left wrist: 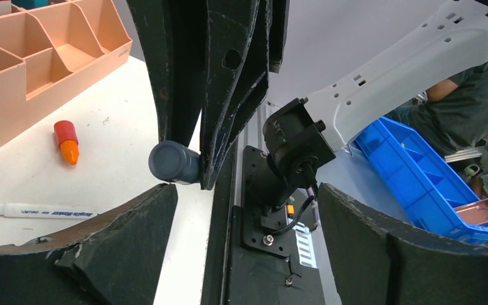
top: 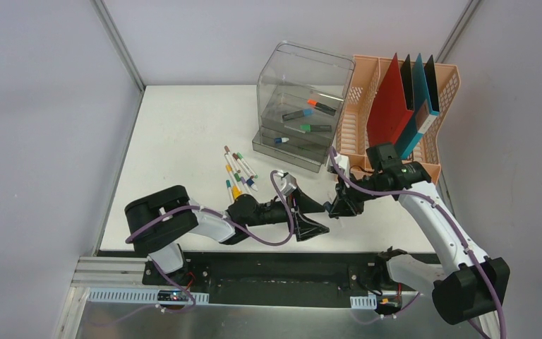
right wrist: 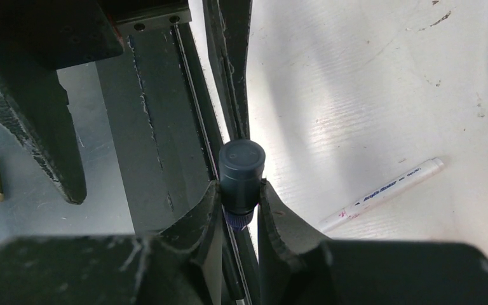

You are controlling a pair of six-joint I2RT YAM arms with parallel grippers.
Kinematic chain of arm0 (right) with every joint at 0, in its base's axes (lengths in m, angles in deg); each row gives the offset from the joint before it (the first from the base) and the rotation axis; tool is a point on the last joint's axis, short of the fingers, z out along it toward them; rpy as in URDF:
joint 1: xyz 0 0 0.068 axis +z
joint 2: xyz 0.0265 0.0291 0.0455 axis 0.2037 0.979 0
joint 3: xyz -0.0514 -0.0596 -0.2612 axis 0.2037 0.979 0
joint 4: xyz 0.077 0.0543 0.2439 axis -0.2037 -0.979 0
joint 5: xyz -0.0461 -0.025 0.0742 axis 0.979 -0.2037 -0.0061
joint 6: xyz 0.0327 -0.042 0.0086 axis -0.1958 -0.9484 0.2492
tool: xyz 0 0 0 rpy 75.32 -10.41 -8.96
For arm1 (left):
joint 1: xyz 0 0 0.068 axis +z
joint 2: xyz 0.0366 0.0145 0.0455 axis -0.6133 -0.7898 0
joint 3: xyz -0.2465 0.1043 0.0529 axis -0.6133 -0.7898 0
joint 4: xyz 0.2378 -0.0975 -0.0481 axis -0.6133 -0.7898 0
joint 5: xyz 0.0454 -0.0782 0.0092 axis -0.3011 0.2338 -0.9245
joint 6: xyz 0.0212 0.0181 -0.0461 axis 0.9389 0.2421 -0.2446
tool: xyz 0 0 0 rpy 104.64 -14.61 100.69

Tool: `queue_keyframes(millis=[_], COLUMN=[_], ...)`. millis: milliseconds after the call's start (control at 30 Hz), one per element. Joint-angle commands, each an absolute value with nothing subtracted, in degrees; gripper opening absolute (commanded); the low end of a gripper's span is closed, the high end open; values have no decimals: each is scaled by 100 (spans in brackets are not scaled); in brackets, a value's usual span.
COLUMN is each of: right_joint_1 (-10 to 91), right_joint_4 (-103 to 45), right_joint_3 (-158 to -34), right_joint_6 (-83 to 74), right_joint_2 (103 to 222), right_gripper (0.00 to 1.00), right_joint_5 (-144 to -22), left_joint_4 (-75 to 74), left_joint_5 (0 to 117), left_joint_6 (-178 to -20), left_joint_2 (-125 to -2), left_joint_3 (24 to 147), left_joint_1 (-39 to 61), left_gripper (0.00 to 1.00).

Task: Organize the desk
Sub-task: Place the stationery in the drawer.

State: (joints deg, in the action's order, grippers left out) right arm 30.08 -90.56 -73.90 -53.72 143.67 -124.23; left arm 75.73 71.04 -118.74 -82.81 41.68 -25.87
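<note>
The white desk (top: pixel 183 127) holds a loose bunch of coloured markers (top: pixel 236 173) left of centre. My right gripper (top: pixel 339 207) is well above the desk near its front edge and shut on a dark grey-capped marker (right wrist: pixel 241 173). In the left wrist view that marker (left wrist: pixel 173 162) pokes out between the right fingers (left wrist: pixel 210 82). My left gripper (top: pixel 309 224) is open and empty right beside the right gripper, jaws wide apart (left wrist: pixel 248 254). A white marker (right wrist: pixel 381 190) lies on the desk nearby and also shows in the left wrist view (left wrist: pixel 44 211). A short orange-and-red marker (left wrist: pixel 67 141) lies near it.
A clear drawer unit (top: pixel 300 106) with a few markers inside stands at the back. A peach file rack (top: pixel 356 113) with red, black and teal folders stands right of it. The black and metal rail (top: pixel 254 272) runs along the front edge. A blue bin (left wrist: pixel 419 171) sits beyond the desk.
</note>
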Motion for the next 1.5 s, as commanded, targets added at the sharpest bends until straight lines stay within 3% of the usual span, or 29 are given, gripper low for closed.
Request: queue_keyframes(millis=[0,433,1000,1233,1333,1467], right_joint_1=[3098,3169,3197,3223,3223,3226], right_joint_4=[-8966,-9056,-9164,-9166,-9171,-9169], right_joint_3=[-7443,-7480,-7524,-7525,-7529,-7525], right_joint_6=[-5589,-5605,-5646,-5644,-5644,-5642], right_joint_2=[14384,14500,14650,14673,14673,14680], right_gripper=[0,0,0,0,0,0], right_joint_5=[-12572,-12667,-12778,-12769,-12759,-12750], left_joint_4=[7965,7965,7965,7967,7965,7970], left_joint_5=[7017,6343,6116,6139,6147,6183], left_joint_6=[-12149,-12186,-12283,-12323,-12320,-12312], left_joint_2=[-8139,-8260,-8365,-8456,-8476,-8468], left_joint_3=[4372,4405,4518,4577,4589,4590], left_joint_1=[-2598,-2601,-2620,-2633,-2648,-2642], left_gripper=[80,64,55,45,34,3])
